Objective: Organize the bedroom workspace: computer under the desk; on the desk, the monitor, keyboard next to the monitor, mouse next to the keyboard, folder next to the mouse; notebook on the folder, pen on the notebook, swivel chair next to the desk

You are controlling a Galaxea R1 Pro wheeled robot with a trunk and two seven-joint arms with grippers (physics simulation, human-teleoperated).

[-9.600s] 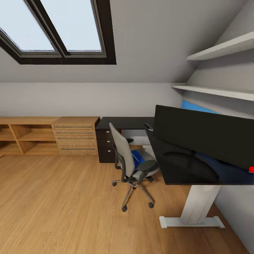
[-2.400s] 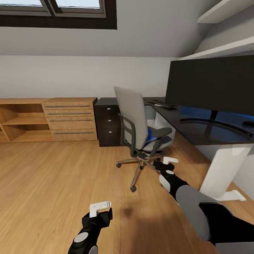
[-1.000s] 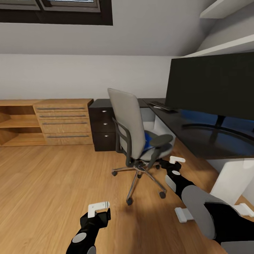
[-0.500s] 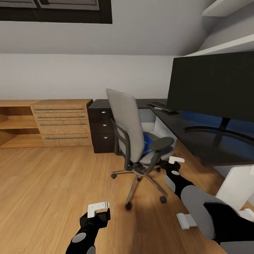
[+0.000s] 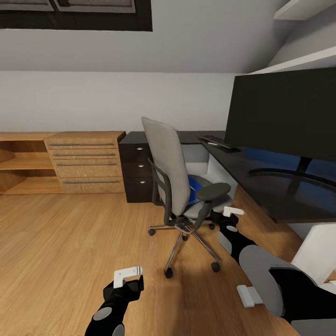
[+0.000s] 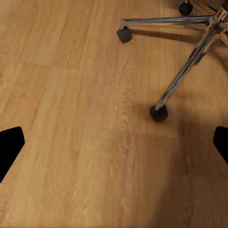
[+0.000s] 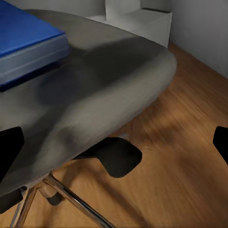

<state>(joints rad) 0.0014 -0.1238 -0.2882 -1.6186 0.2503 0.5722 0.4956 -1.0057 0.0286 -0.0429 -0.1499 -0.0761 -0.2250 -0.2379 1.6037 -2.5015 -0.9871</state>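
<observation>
You face the swivel chair (image 5: 179, 186) from behind and to its left, with its grey backrest toward you and its seat turned to the dark bench (image 5: 261, 179) on your right. The blue folder (image 5: 195, 185) lies on the seat, partly hidden by the backrest and the near armrest; in the right wrist view the folder (image 7: 26, 45) sits flat on the grey cushion. The monitor (image 5: 284, 119) stands on the bench, its curved foot reflected in the glossy top. The keyboard (image 5: 215, 140) lies farther back on the bench, near the monitor's far edge.

Your right claw (image 5: 229, 215) reaches low toward the chair, just beside the seat's front edge and the chrome base, touching nothing you can make out. Its fingertips sit at the two edges of the right wrist view, spread wide apart. Your left claw (image 5: 127, 279) hangs over the bare wooden floor (image 5: 70, 242), near the closest caster (image 6: 159, 113); its fingertips are likewise wide apart and hold nothing. A wooden drawer unit (image 5: 86, 161) and a dark cabinet (image 5: 137, 170) stand against the far wall.
</observation>
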